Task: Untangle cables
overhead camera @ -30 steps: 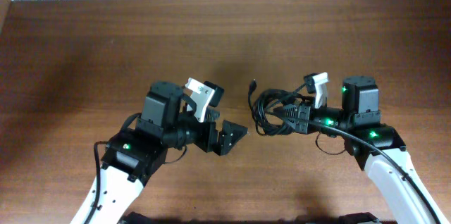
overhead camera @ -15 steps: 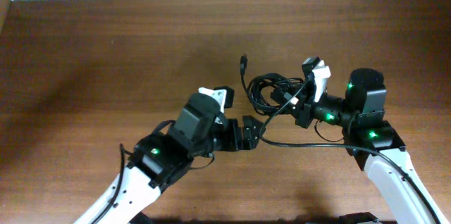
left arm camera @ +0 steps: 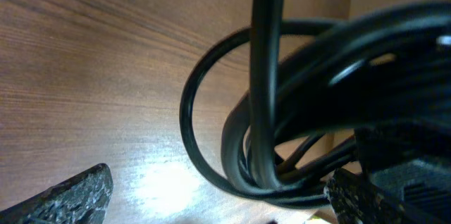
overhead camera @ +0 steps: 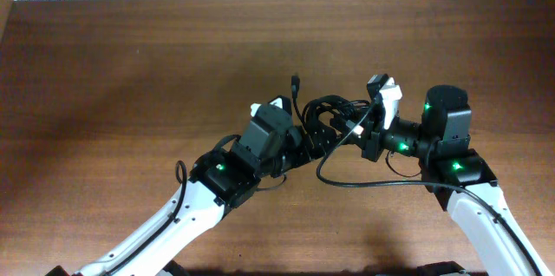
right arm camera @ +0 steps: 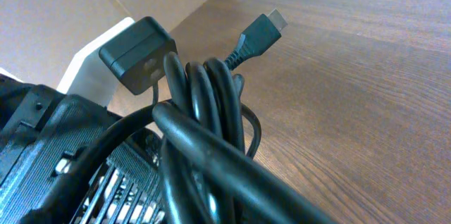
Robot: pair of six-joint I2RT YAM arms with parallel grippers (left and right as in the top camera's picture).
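One coil of cables (overhead camera: pixel 328 111), pinched in the right claw (overhead camera: pixel 368 135), sits inside the gaping left claw (overhead camera: pixel 314 141); grabbing several strands could tighten it.

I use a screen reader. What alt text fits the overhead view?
Two robot arms meet over a wooden table at a coil of thin black cables: the right gripper shut on it, the left gripper open at its other side. One plug end sticks out.
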